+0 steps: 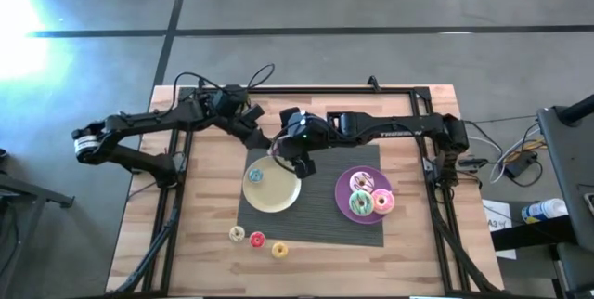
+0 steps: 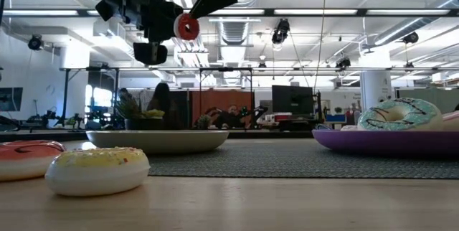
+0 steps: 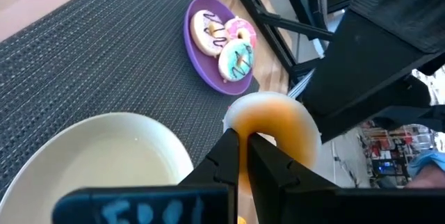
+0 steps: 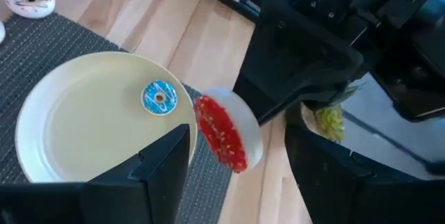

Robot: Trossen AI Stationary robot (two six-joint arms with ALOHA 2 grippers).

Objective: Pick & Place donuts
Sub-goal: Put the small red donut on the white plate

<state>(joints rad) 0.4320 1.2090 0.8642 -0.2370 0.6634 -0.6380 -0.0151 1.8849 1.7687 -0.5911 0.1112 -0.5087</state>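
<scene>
A: What's in the plates?
B: The yellow plate [image 1: 278,194] holds a blue mini donut [image 4: 160,97]; the purple plate [image 1: 344,190] three larger donuts [image 1: 371,194].
A: And the fingers?
B: The left gripper [image 3: 245,156] pinches a red mini donut [image 3: 278,123]; the right gripper's [image 4: 236,156] are spread beside the same donut [image 4: 221,139], above the yellow plate's rim.

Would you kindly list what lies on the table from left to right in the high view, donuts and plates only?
Cream mini donut → red mini donut → yellow plate holding the blue mini donut → yellow mini donut → purple plate with three larger donuts: white-sprinkled, green, pink.
</scene>
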